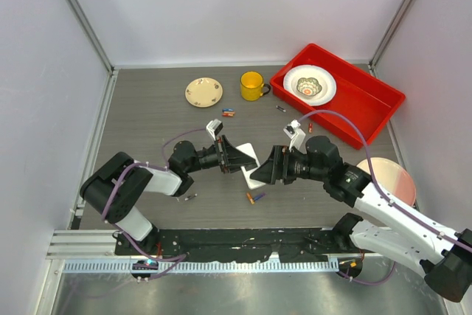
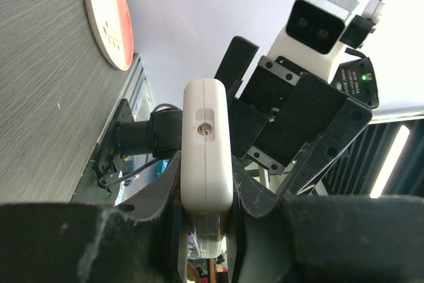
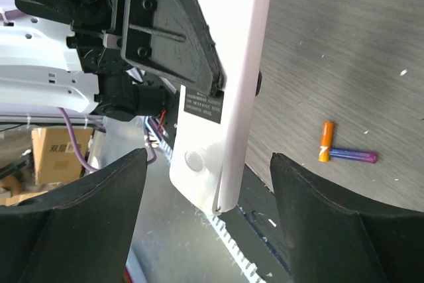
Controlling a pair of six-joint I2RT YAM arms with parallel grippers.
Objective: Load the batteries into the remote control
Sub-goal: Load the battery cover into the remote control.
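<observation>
You have the grey wood-grain table (image 1: 147,108) with the red rectangular plastic tray (image 1: 369,101) at its 2 o'clock. Near the middle, the left gripper (image 1: 240,158) is clenched on the slim white plastic remote control (image 3: 228,64). The right gripper (image 3: 209,157) is released. Its black fingers (image 3: 99,217) stand on both sides of the remote, not touching it. Two small cylindrical batteries, one orange (image 3: 325,150) and one purple (image 3: 351,156), lie touching on the table at 6 o'clock from the remote.

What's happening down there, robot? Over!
Left gripper shut on the remote, holding it up. Right gripper open around the remote's free end. Two batteries lying on the table. Nothing in the way.
</observation>
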